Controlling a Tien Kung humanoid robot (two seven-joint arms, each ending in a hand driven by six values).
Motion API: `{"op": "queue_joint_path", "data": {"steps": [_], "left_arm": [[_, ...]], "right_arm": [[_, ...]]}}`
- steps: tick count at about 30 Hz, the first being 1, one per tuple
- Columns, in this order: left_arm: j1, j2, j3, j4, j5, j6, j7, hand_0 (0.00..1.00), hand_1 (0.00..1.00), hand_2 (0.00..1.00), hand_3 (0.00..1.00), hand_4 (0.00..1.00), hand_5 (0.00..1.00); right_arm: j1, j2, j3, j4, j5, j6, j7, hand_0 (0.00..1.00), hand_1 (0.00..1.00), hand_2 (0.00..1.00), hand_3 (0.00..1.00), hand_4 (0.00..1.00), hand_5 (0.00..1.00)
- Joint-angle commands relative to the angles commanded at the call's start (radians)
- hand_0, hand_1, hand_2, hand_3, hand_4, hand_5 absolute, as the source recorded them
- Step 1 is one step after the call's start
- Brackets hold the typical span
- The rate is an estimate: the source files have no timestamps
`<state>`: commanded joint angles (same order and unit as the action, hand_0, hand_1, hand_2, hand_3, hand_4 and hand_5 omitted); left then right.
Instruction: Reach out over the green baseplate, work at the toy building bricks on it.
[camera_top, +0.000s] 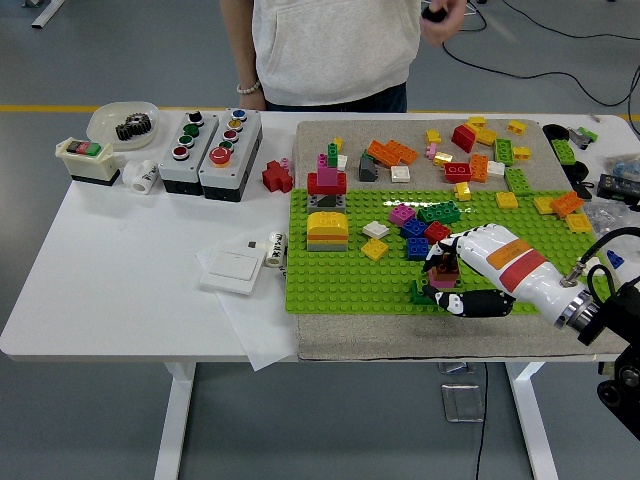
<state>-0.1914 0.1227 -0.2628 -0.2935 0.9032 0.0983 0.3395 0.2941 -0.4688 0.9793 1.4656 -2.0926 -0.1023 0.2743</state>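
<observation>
Over green baseplate (340, 275) — right hand (462, 275) curled, gripping small brick stack (446, 271) between thumb and fingers.

Single high head view, looking forward and down, white table (130, 290) filling frame

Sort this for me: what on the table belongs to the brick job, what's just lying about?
Job: green baseplate, small brick stack gripped by the right hand, loose bricks.
Lying about: button boxes, gear dish, white switch plate.
</observation>
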Motion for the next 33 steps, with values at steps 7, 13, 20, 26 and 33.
{"op": "queue_joint_path", "data": {"steps": [7, 13, 20, 26, 33], "left_arm": [[-0.001, 0.0, 0.002, 0.0, -0.002, 0.0, -0.001, 0.483, 0.575, 0.636, 0.579, 0.603, 0.673], [0.0, 0.0, 0.002, 0.001, -0.002, 0.0, -0.001, 0.483, 0.575, 0.636, 0.579, 0.603, 0.674], [0.001, -0.001, 0.001, 0.001, -0.001, 0.0, -0.001, 0.483, 0.574, 0.636, 0.579, 0.604, 0.674], [0.003, 0.0, 0.001, 0.001, 0.001, -0.001, -0.001, 0.483, 0.575, 0.636, 0.579, 0.604, 0.674], [0.006, 0.001, 0.0, 0.002, 0.004, -0.003, -0.001, 0.482, 0.575, 0.636, 0.578, 0.604, 0.674]], "right_arm": [[0.003, 0.001, -0.005, -0.001, 0.001, 0.001, -0.001, 0.45, 0.457, 0.535, 0.542, 0.685, 0.542], [0.005, 0.003, -0.01, -0.007, 0.002, 0.002, -0.001, 0.452, 0.457, 0.535, 0.542, 0.686, 0.543], [0.007, 0.004, -0.016, -0.014, 0.004, 0.003, 0.0, 0.452, 0.457, 0.536, 0.542, 0.687, 0.544], [0.008, 0.002, -0.012, -0.003, 0.011, -0.004, 0.003, 0.453, 0.457, 0.536, 0.542, 0.687, 0.545], [0.012, -0.001, 0.0, 0.013, 0.025, -0.023, 0.008, 0.458, 0.457, 0.537, 0.542, 0.687, 0.545]]}}
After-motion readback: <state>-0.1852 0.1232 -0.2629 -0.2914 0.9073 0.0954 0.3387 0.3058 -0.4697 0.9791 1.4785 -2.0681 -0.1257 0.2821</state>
